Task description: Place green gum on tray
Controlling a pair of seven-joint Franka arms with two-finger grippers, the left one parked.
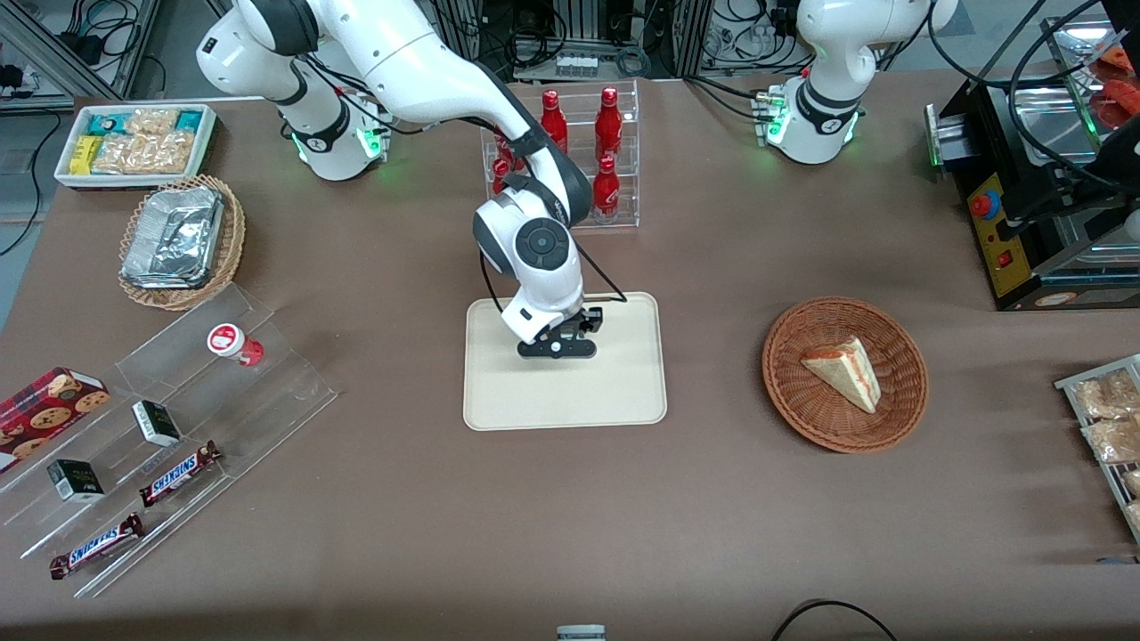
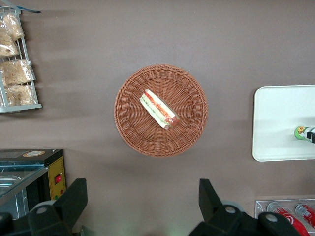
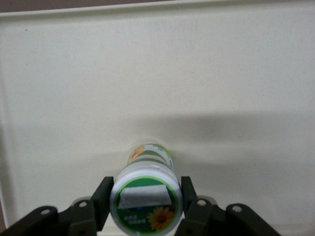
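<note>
The green gum [image 3: 146, 194], a small bottle with a white-and-green lid and a sunflower on top, stands upright between my gripper's [image 3: 146, 195] two fingers, its base on or just above the cream-beige tray [image 3: 197, 73]. The fingers press on both sides of the lid. In the front view the gripper [image 1: 559, 349] hangs low over the tray [image 1: 614, 392], toward the edge farther from the camera, and hides the gum. The left wrist view shows the gum [image 2: 300, 132] over the tray [image 2: 275, 123].
A red-lidded bottle [image 1: 230, 342] stands on a clear acrylic stand with snack bars toward the working arm's end. A rack of red bottles [image 1: 579, 160] stands farther from the camera than the tray. A wicker basket [image 1: 904, 401] holding a sandwich lies toward the parked arm's end.
</note>
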